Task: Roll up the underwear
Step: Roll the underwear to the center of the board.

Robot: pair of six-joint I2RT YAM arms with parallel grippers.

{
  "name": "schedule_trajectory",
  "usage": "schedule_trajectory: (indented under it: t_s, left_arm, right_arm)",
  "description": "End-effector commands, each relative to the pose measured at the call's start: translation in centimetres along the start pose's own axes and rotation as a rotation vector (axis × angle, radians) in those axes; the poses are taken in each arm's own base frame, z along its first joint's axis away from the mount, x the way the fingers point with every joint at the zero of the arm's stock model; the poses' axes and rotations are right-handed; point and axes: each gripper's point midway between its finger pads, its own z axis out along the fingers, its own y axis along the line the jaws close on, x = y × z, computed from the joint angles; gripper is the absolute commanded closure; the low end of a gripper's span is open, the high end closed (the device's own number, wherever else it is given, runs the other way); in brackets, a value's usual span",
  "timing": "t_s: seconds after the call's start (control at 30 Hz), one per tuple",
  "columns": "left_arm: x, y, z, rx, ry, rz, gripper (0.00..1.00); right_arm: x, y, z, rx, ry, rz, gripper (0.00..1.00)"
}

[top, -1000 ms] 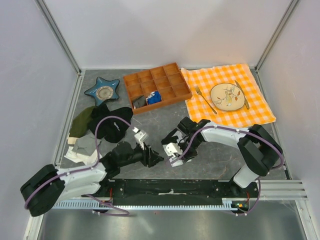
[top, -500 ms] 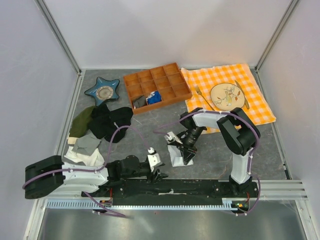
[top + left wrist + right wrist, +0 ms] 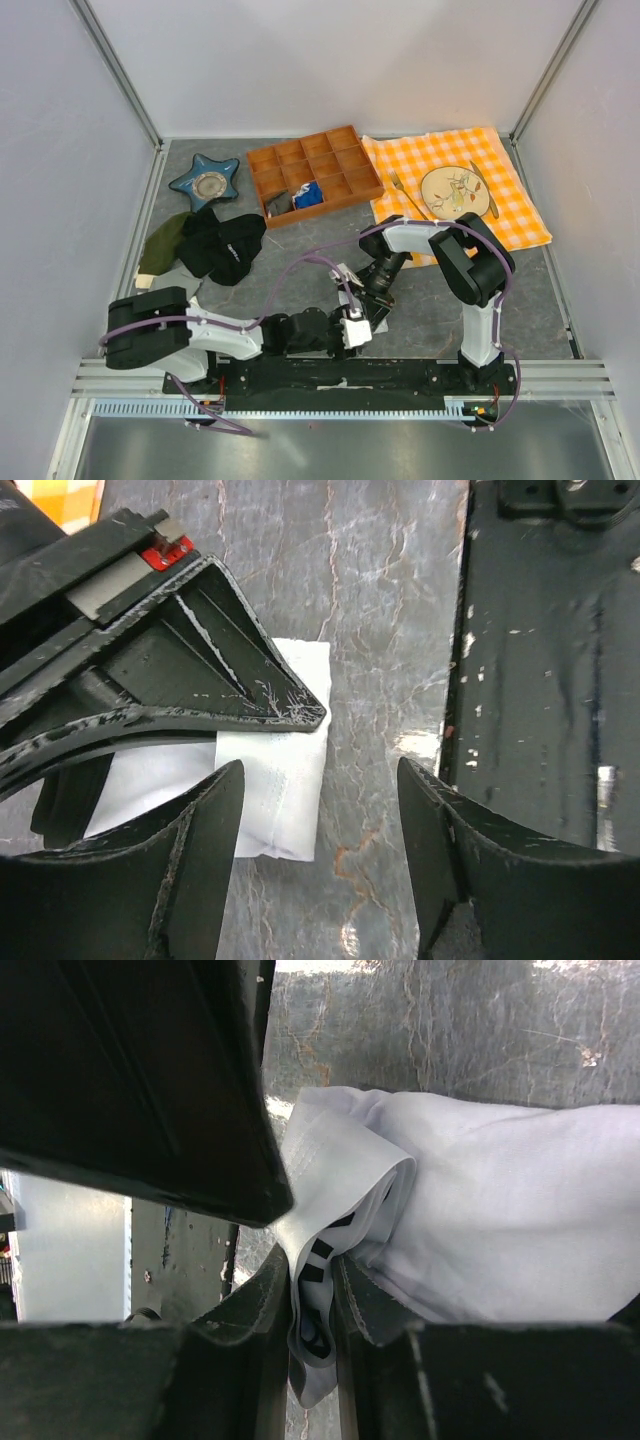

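Note:
The underwear point(image 3: 480, 1230) is a small white folded garment with black trim, lying on the grey table near the front rail. My right gripper point(image 3: 312, 1310) is shut on a fold of its black-and-white edge. In the left wrist view the underwear point(image 3: 280, 770) lies just ahead of my left gripper point(image 3: 320, 860), which is open and empty, with the right gripper's dark finger lying over the cloth. In the top view the right gripper point(image 3: 368, 308) and left gripper point(image 3: 352, 330) meet and hide most of the garment.
A black clothing heap point(image 3: 222, 248) and an olive cloth point(image 3: 160, 245) lie at the left. A blue star dish point(image 3: 205, 183) and wooden compartment tray point(image 3: 315, 175) stand at the back. A checked cloth point(image 3: 520, 225) with a plate point(image 3: 453, 192) is at the back right. The black base rail point(image 3: 545, 680) runs close by.
My left arm has swung right along the near edge until its open gripper reached the underwear. My right arm changed posture a second ago and now stays on the garment.

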Motion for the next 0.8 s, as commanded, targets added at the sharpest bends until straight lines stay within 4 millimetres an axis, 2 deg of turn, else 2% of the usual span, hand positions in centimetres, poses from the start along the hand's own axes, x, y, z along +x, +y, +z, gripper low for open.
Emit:
schedule_trajectory:
  t_s: [0.0,0.03,0.07,0.13,0.23,0.33,0.43,0.47,0.53,0.57,0.7,0.77]
  left_arm:
    - [0.3,1.3,1.4,-0.071,0.047,0.151,0.31]
    - [0.2,2.2,1.6,-0.12,0.059,0.167,0.3]
    - [1.0,2.3,1.9,-0.129,0.085,0.178,0.31]
    - [1.2,3.2,2.2,-0.178,0.103,0.2,0.31]
    - [1.9,3.8,2.7,-0.21,0.134,0.224,0.31]
    - [2.9,3.8,3.0,-0.218,0.168,0.224,0.36]
    - [4.0,3.4,3.1,-0.199,0.209,0.2,0.56]
    - [4.3,3.1,3.1,-0.187,0.217,0.189,0.76]
    - [5.2,2.4,2.8,-0.165,0.234,0.141,0.95]
    - [5.4,2.1,2.7,-0.155,0.236,0.123,0.98]
    - [6.5,0.8,2.1,-0.093,0.26,0.014,0.98]
    - [6.7,-0.5,1.9,-0.02,0.265,-0.053,0.98]
  right_arm:
    - [0.6,-1.2,0.2,0.019,0.031,-0.009,0.85]
    - [0.6,-1.2,0.2,0.018,0.032,-0.01,0.85]
    - [0.7,-1.2,0.2,0.02,0.036,-0.01,0.85]
    - [0.7,-1.2,0.2,0.019,0.035,-0.008,0.85]
    - [0.8,-1.2,0.3,0.018,0.037,-0.006,0.85]
    - [0.9,-1.2,0.3,0.018,0.037,-0.001,0.84]
    - [0.7,-1.1,0.1,0.023,0.032,0.001,0.8]
    - [0.4,-1.1,-0.1,0.029,0.022,-0.001,0.78]
    - [-0.1,-1.2,-0.9,0.049,-0.003,0.006,0.73]
    - [-0.4,-1.4,-1.3,0.064,-0.013,-0.004,0.71]
    - [-1.4,-1.8,-4.7,0.167,-0.075,-0.036,0.6]
    - [-1.7,-2.0,-6.1,0.213,-0.095,-0.049,0.57]
